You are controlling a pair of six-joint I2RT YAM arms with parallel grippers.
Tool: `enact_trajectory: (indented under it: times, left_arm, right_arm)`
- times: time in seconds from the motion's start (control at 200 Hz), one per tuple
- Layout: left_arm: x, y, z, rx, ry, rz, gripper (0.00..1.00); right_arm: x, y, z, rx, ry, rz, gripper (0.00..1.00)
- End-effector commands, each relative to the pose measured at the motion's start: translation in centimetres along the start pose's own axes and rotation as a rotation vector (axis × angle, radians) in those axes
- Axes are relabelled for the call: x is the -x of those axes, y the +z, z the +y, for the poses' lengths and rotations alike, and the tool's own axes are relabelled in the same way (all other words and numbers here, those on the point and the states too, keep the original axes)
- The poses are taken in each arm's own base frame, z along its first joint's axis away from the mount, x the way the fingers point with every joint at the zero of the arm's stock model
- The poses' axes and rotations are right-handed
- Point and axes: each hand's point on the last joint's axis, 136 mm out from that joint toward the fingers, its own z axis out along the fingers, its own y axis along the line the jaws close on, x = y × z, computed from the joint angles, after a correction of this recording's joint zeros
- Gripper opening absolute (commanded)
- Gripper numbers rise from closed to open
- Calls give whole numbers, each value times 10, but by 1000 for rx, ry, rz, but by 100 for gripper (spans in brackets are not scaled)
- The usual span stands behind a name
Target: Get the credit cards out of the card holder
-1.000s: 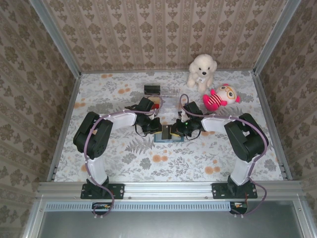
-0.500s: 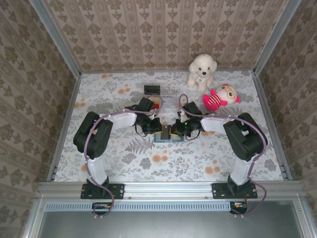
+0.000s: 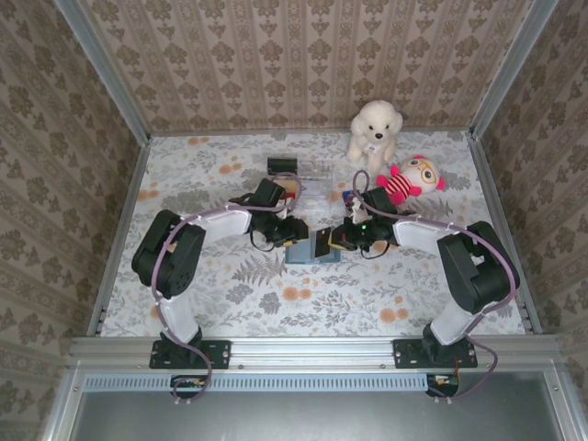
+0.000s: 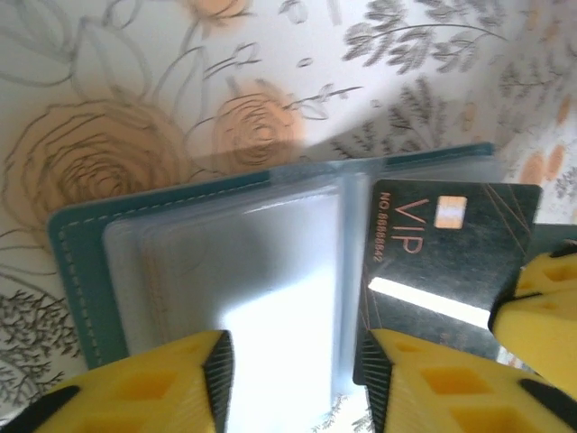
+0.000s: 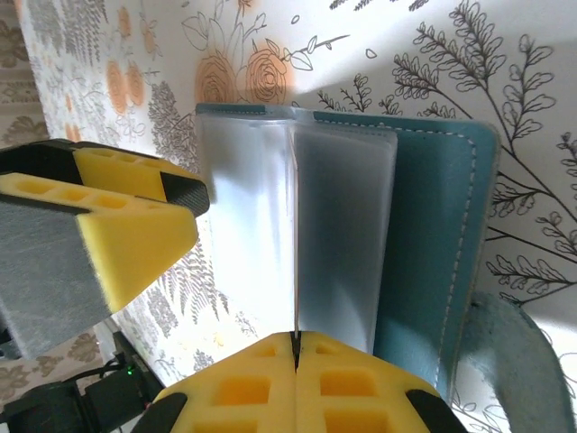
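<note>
Floral-print table, open teal card holder, white plush dog, red plush doll, small black box

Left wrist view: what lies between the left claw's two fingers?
In the left wrist view, a clear plastic sleeve of the card holder spans the gap of the left claw; the dark VIP card lies beside it.

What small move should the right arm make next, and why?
Probably draw the right gripper away from the card holder and bring the dark card to the left gripper. It is shut on that card's edge, and the left gripper stands open over the holder.
</note>
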Motion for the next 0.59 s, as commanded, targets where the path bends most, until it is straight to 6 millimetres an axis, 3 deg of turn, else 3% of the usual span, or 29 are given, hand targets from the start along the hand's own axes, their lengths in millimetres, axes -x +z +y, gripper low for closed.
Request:
enact_trajectory:
  times: [0.0, 0.115, 0.18, 0.29, 0.59]
  left_arm:
    - [12, -23, -28, -111, 33, -57, 54]
    - [18, -33, -27, -155, -9, -87, 68]
    - [22, -37, -23, -182, -34, -109, 73]
    - [22, -46, -33, -281, -30, -111, 80]
    - [31, -96, -85, -487, 40, -160, 80]
  right_arm:
    - [1, -11, 20, 103, -38, -16, 0]
    - [5, -19, 32, 173, -53, -45, 0]
    - [8, -25, 41, 215, -71, -61, 0]
    - [11, -34, 58, 278, -107, -81, 0]
    - [29, -66, 127, 510, -214, -109, 0]
